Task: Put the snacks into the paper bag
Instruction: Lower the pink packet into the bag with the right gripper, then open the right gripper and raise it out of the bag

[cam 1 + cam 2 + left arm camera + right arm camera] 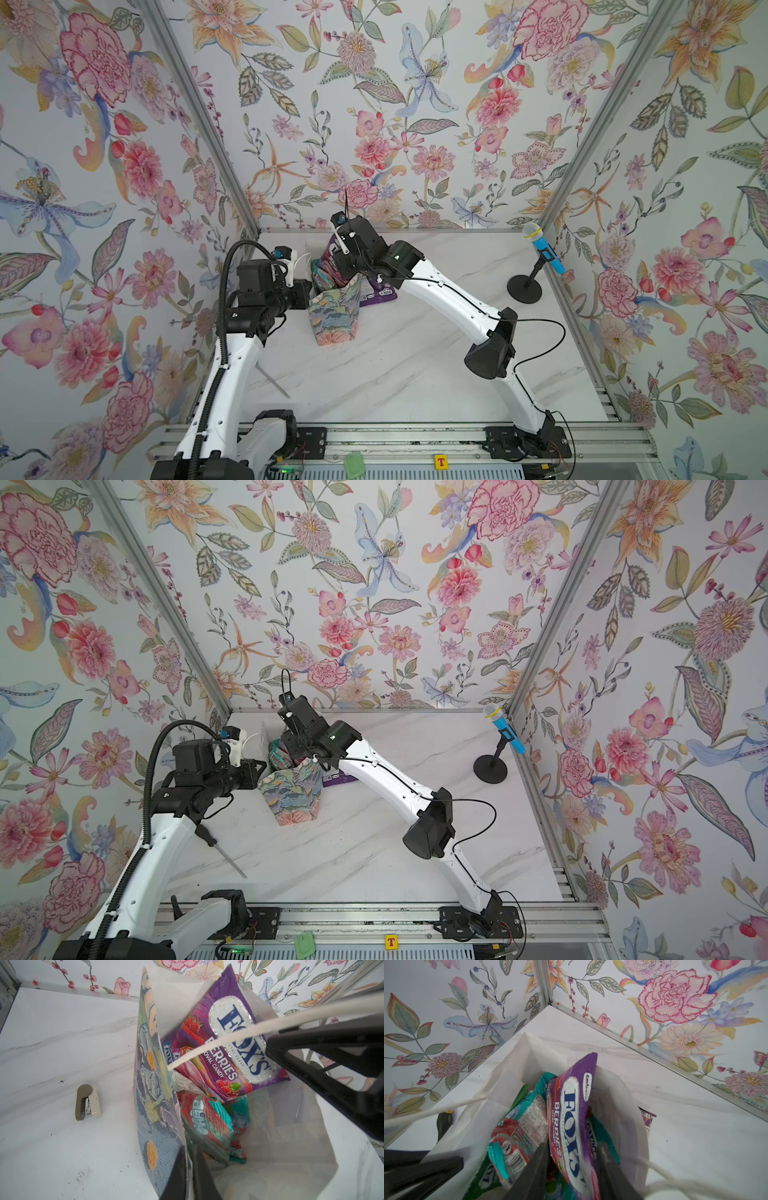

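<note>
The paper bag (334, 318) (291, 798) stands open at the back left of the table. My left gripper (190, 1147) is shut on its near wall (153, 1105), one finger outside and one inside. A purple FOX'S pouch (228, 1043) (571, 1118) sticks up out of the bag's mouth. My right gripper (572, 1145) reaches in from above, with a finger against each side of that pouch. Under it in the bag lie a red-and-teal pouch (205, 1124) (519, 1132) and a green one (485, 1176). Another purple pouch (380, 293) (338, 777) lies flat on the table against the bag's right side.
A small beige stapler (88, 1102) lies on the table left of the bag. A screwdriver (224, 854) (272, 380) rests beside the left arm. A blue microphone on a black stand (544, 249) (505, 729) is at the back right. Flowered walls close in the sides and back.
</note>
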